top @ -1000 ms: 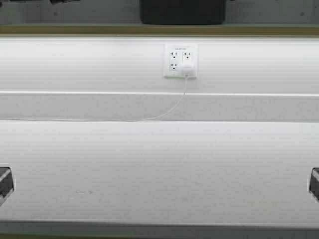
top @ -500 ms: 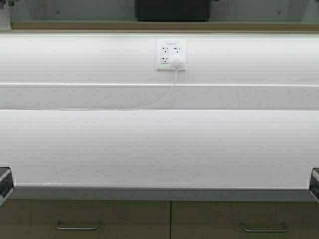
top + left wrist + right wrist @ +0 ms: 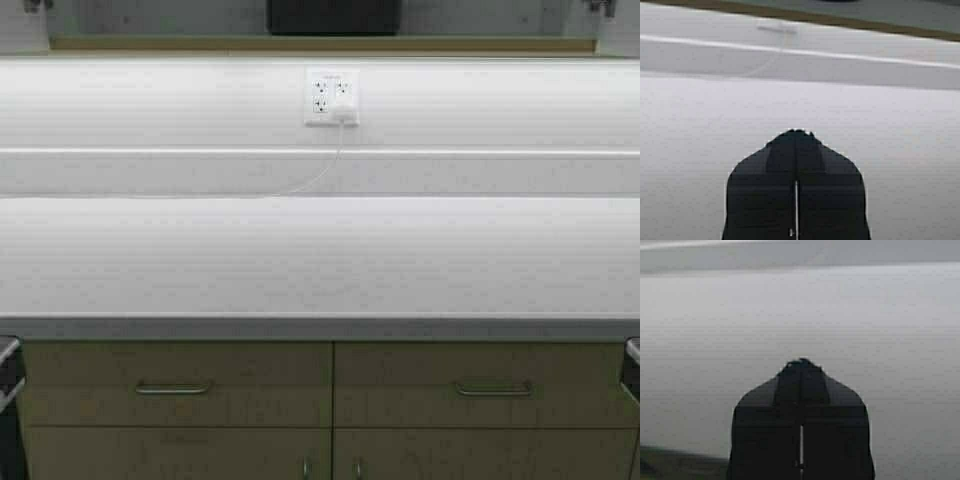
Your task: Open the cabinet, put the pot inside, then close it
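The left claw [image 3: 796, 132] sits low at the left edge of the high view, its fingers pressed together with only a hairline seam between them, holding nothing. Ahead of it stretches the white desk [image 3: 320, 260], and below the desk's front edge are two tan drawers [image 3: 175, 385] with horizontal handles. Beyond both claws, on the white back wall, a power outlet [image 3: 331, 97] holds a white plug whose cable [image 3: 300, 185] trails down and leftward. Above the wall, a dark object [image 3: 333, 15] sits at the top edge; what it is cannot be told. The right claw [image 3: 801, 361], low at the right edge, is likewise closed and empty.
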You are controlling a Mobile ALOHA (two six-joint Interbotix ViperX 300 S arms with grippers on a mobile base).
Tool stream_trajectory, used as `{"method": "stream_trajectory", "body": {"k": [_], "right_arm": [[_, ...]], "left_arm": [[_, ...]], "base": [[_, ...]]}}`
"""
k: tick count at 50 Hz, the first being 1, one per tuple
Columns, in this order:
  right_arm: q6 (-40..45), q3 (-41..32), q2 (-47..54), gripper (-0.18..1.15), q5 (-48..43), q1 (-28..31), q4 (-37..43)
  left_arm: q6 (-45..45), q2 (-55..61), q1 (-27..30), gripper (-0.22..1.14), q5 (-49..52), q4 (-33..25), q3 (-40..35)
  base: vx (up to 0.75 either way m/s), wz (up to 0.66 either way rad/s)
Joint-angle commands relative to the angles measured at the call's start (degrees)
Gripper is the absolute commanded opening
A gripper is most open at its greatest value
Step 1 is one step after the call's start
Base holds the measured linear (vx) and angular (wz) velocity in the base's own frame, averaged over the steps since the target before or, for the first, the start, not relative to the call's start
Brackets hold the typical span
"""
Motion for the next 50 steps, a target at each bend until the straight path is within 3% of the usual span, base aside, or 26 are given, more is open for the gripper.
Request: {"method": "stream_trajectory", "body": {"k": [1,17,35,50], "right_arm": [[-0.09,-2.11,-0.70,0.07,-0.09,-3.78,-3.16],[-0.09,-6.33,-2.99,0.07,2.02,-16.17,-5.01],[-0.18,-18.02,-2.64,0.07,4.13,-36.91,-6.77],[-0.18,-30.15,4.22,0.07,4.83,-41.84,-7.21]], "left_arm": [[2.02,-1.23,2.64,0.04,-0.09,0.35,-2.29],[6.15,-2.64,20.92,0.04,13.10,0.53,-11.25],[6.33,-2.72,49.13,0.04,24.79,1.76,-26.63],[6.15,3.69,62.31,0.04,27.86,1.93,-39.55]], "base": [[-0.23,0.01],[-0.23,0.05],[-0.17,-0.04],[-0.07,-0.05]]}}
